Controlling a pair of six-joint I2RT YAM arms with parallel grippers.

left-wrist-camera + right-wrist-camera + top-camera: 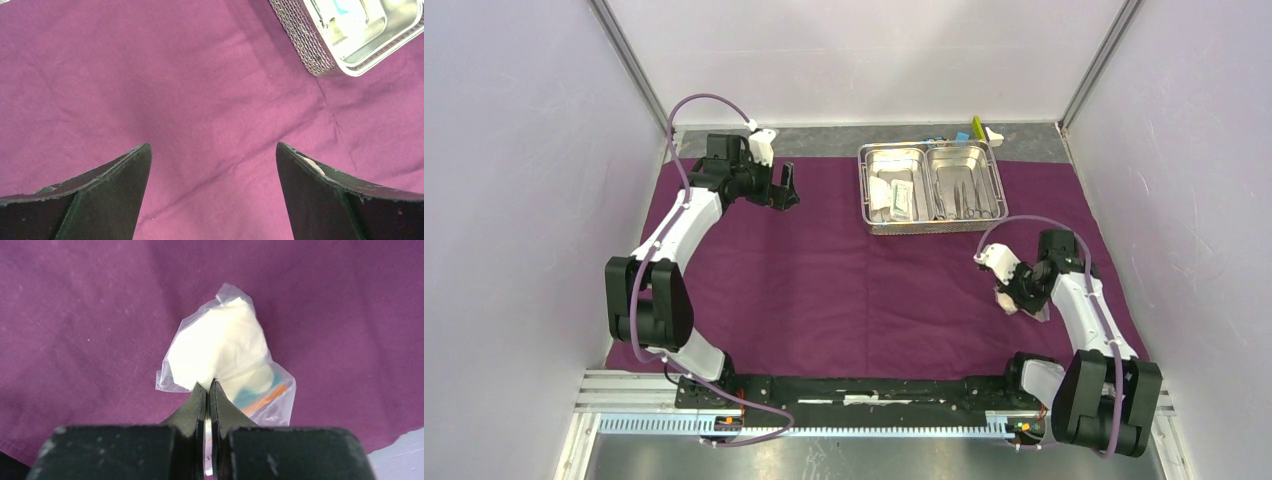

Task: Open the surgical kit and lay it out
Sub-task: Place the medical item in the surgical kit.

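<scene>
Clear plastic packet of gauze point(220, 350) is pinched in the closed right end effector point(209, 385) above the purple cloth point(75, 315). Best to lower it flat, well apart from the tray point(929, 229), then let go. Left end effector point(212, 145) hangs open.

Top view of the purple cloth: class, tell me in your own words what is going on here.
The right gripper is shut on a clear packet with a white pad inside, over the near right part of the purple cloth. The left gripper is open and empty above the cloth's far left. The steel tray sits at the far edge, slim instruments in its right compartment, flat packets in its left.
</scene>
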